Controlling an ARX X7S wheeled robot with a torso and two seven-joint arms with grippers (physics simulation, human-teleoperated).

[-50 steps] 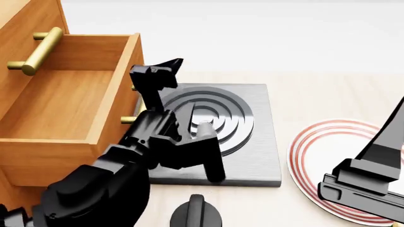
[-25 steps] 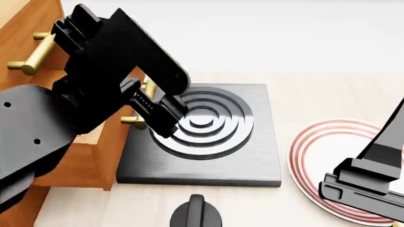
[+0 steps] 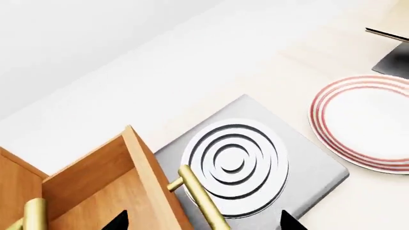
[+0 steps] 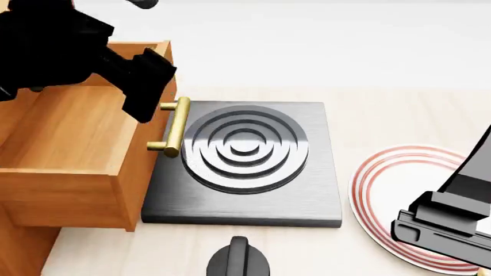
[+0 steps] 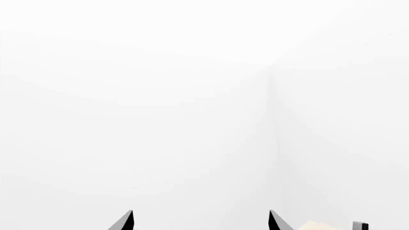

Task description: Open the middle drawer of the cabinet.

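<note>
The left gripper (image 3: 203,224) shows only two spread fingertips at the frame's edge, holding nothing. Just below it the middle drawer (image 4: 84,149) stands pulled out, brass handle (image 4: 176,127) partly cut off in the wrist view. The right gripper (image 5: 200,221) likewise gapes, empty, facing blank white.

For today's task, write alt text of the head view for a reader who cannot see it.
A wooden drawer stands pulled out of a cabinet, its brass handle overhanging a grey stove plate with raised rings. The black left arm hangs above the drawer; a red-ringed plate lies partly behind the right arm.
</note>
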